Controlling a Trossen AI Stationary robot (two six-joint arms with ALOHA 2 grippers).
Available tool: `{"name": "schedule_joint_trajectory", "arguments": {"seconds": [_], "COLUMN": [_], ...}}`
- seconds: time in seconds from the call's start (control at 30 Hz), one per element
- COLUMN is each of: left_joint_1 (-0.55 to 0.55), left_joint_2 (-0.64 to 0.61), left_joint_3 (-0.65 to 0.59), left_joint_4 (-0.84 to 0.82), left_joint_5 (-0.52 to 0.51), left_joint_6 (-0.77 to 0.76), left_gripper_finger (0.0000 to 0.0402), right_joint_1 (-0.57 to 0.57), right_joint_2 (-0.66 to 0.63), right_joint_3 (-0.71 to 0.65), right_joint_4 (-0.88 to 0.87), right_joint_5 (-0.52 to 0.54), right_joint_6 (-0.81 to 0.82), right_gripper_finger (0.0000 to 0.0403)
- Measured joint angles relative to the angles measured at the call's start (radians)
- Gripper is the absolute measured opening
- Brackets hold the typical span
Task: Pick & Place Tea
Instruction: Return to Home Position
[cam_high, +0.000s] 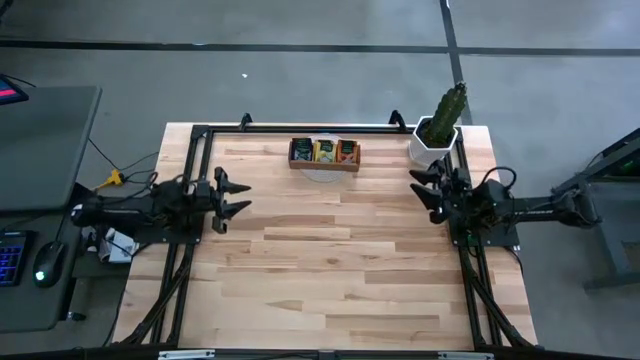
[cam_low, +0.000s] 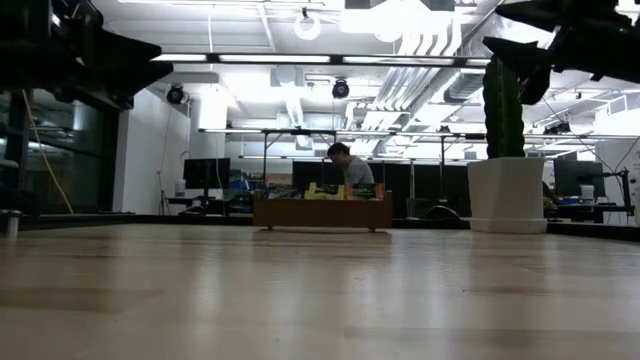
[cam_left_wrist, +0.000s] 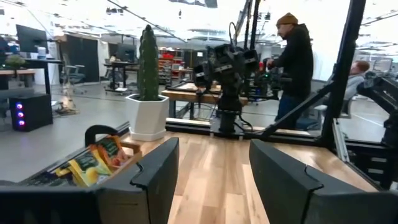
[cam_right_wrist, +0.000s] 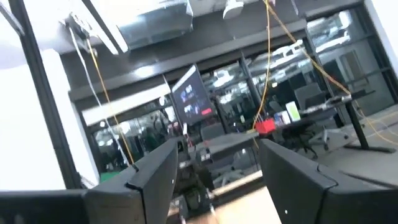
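The tea sachets, dark, yellow-green and orange, stand in a brown three-compartment wooden tray at the table's far middle. The tray also shows in the low view. My left gripper hangs open above the table's left side, well short of the tray, with nothing between its fingers. In the left wrist view the gripper is open and the sachets lie off to one side. My right gripper is held open above the table's right side, tipped upward, and holds nothing. The right wrist view shows its open fingers against the room.
A cactus in a white pot stands at the far right corner, close behind my right gripper. Black frame rails run along the table's left, right and far edges. A bare stretch of wooden tabletop lies between the arms. A person stands beyond the table.
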Motion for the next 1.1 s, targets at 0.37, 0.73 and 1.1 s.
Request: {"name": "schedule_joint_trajectory", "arguments": {"seconds": [0.37, 0.73, 1.1], "left_joint_1": [0.082, 0.081, 0.081], "left_joint_2": [0.0, 0.0, 0.008], "left_joint_3": [0.0, 0.0, 0.001], "left_joint_4": [-0.081, -0.111, -0.158], "left_joint_5": [0.041, 0.118, 0.231], "left_joint_6": [-0.036, 0.266, 0.379], "left_gripper_finger": [0.0192, 0.0193, 0.0193], "right_joint_1": [-0.001, 0.0, -0.001], "right_joint_2": [-0.06, -0.058, -0.058], "right_joint_3": [-0.002, -0.002, -0.002], "right_joint_4": [-0.221, -0.464, -0.485], "right_joint_5": [-0.078, -0.136, -0.135], "right_joint_6": [-0.07, -0.103, -0.11], "right_gripper_finger": [0.022, 0.022, 0.022]}}
